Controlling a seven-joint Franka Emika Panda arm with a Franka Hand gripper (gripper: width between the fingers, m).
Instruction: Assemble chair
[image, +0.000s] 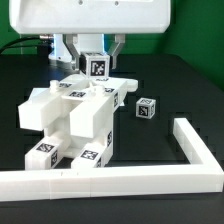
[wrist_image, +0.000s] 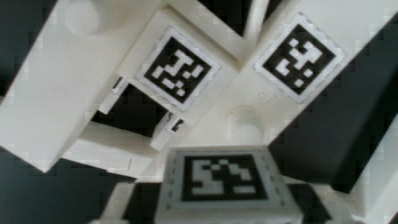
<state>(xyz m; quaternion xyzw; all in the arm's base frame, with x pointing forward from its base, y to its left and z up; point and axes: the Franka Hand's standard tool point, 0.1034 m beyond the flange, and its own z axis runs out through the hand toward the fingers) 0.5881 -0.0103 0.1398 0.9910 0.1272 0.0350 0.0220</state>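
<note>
The chair (image: 75, 112) is a chunky cluster of white tagged blocks and slabs in the middle of the black table. My gripper (image: 97, 68) hangs over its far end, shut on a small white tagged block (image: 99, 66) that sits just above the chair's top parts. In the wrist view this block (wrist_image: 221, 174) fills the gap between my dark fingers (wrist_image: 135, 198), and the gripper (wrist_image: 222, 196) grips its two sides. Beyond it lie two tagged chair parts (wrist_image: 178, 68) (wrist_image: 294, 55). A loose small tagged cube (image: 146, 108) stands alone toward the exterior view's right.
A long white L-shaped border rail (image: 192, 150) runs along the exterior view's right and across the front (image: 110, 182). The white robot arm body (image: 95, 18) fills the top of the view. Green backdrop behind.
</note>
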